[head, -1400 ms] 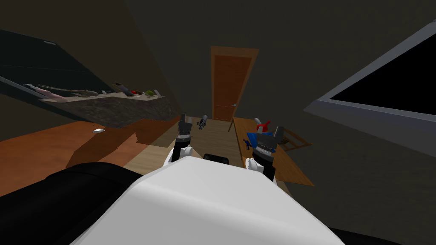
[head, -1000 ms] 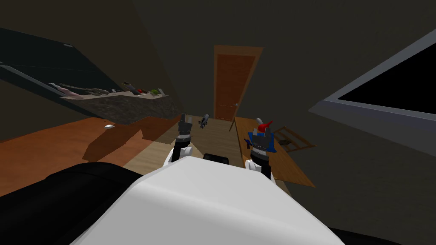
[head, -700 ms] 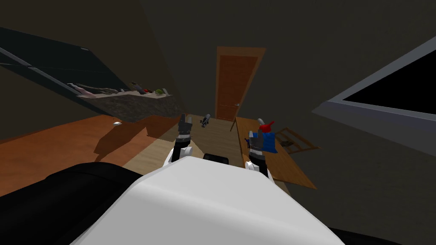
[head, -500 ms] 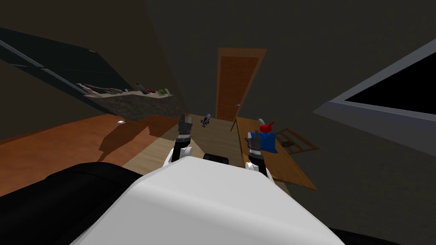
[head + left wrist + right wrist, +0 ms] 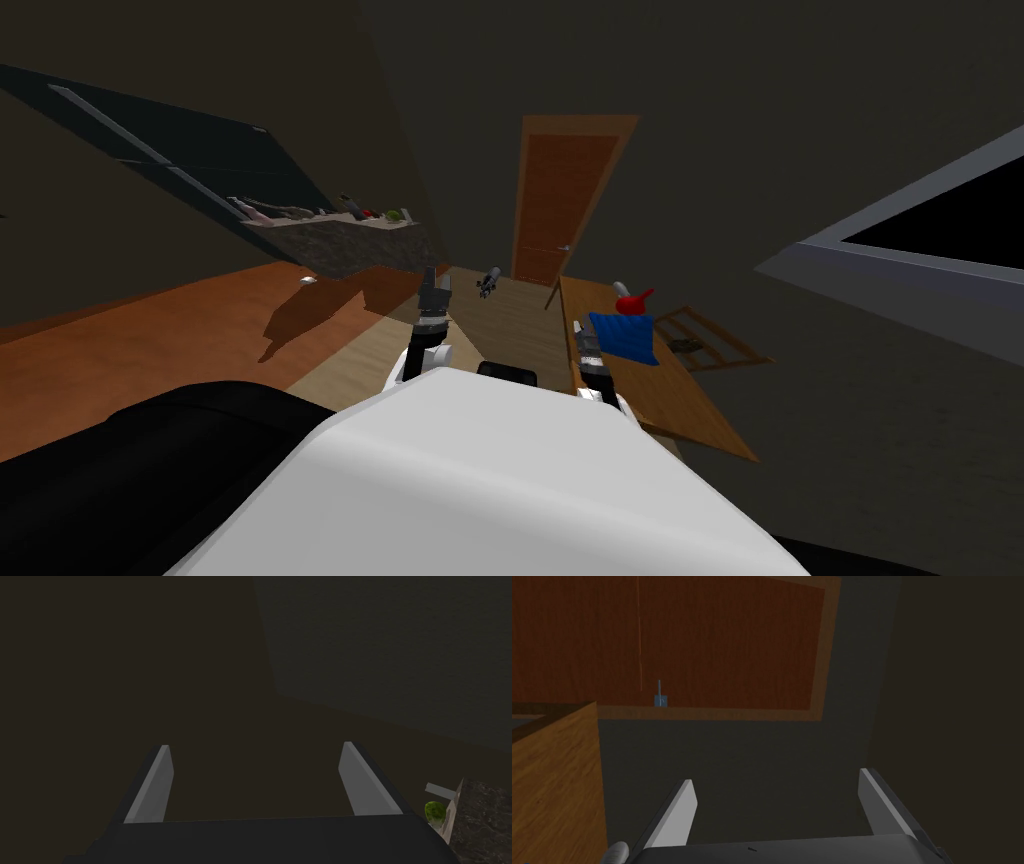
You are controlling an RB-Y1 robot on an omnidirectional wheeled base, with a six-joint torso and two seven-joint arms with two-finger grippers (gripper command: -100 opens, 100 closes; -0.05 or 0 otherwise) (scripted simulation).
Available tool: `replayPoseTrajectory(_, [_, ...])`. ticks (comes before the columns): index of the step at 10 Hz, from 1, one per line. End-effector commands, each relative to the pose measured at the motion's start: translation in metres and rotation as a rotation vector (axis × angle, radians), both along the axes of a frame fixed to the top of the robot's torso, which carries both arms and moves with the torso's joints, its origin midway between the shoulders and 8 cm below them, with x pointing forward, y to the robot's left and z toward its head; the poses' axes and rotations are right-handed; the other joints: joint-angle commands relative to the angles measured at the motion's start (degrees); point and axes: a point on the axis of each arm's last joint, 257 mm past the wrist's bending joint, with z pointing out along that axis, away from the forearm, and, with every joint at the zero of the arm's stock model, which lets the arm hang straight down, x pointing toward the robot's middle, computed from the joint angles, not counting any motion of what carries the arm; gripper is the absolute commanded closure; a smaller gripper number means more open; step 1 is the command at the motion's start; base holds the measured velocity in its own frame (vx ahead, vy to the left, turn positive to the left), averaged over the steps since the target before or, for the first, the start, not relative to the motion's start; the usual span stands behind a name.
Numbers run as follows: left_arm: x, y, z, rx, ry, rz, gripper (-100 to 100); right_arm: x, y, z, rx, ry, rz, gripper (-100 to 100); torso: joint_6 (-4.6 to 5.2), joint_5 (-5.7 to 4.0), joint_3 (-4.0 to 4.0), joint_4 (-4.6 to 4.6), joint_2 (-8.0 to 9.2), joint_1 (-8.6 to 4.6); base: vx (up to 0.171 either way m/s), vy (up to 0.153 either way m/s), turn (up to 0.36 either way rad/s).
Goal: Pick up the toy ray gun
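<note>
right gripper (image 5: pixel 777 810) and left gripper (image 5: pixel 255 785) both gape wide, holding nothing. the red toy ray gun (image 5: pixel 632 299) sits on the wooden table (image 5: pixel 680 402), just beside a flat blue thing (image 5: pixel 622 337).

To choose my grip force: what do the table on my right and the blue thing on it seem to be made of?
The table looks like wood, matt: orange-brown with visible grain lines. The blue thing is plain matt blue with no shine; perhaps cloth or plastic, the look leaves it open.
</note>
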Motion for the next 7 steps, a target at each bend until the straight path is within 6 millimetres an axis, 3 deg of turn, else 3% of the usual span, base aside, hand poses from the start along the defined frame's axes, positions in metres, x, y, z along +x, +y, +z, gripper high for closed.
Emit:
replayPoseTrajectory(1, [0.000,0.000,0.000,0.000,0.000,0.000,0,0.001,-0.003,-0.019,-0.021,0.047,0.002,-100,0.00,0.00,0.00,0.00,0.00,0.00,-0.040,-0.015,0.051])
replayPoseTrajectory(3, [0.000,0.000,0.000,0.000,0.000,0.000,0,-0.001,-0.008,-0.061,-0.095,0.145,0.025,-100,0.00,0.00,-0.02,0.00,-0.04,0.01,-0.044,-0.005,0.132])
replayPoseTrajectory(4, [0.000,0.000,0.000,0.000,0.000,0.000,0,-0.002,-0.011,-0.072,-0.096,0.166,0.020,-100,0.00,0.01,0.00,0.00,-0.01,0.02,-0.034,-0.005,0.067])
replayPoseTrajectory(6, [0.000,0.000,0.000,0.000,0.000,0.000,0,-0.010,-0.023,-0.119,-0.179,0.278,0.038,-100,0.00,0.00,-0.05,-0.01,-0.09,0.02,-0.029,0.002,0.151])
replayPoseTrajectory(7, [0.000,0.000,0.000,0.000,0.000,0.000,0,-0.011,-0.025,-0.124,-0.180,0.288,0.035,-100,0.00,0.01,-0.04,-0.01,-0.07,0.05,-0.023,0.000,0.056])
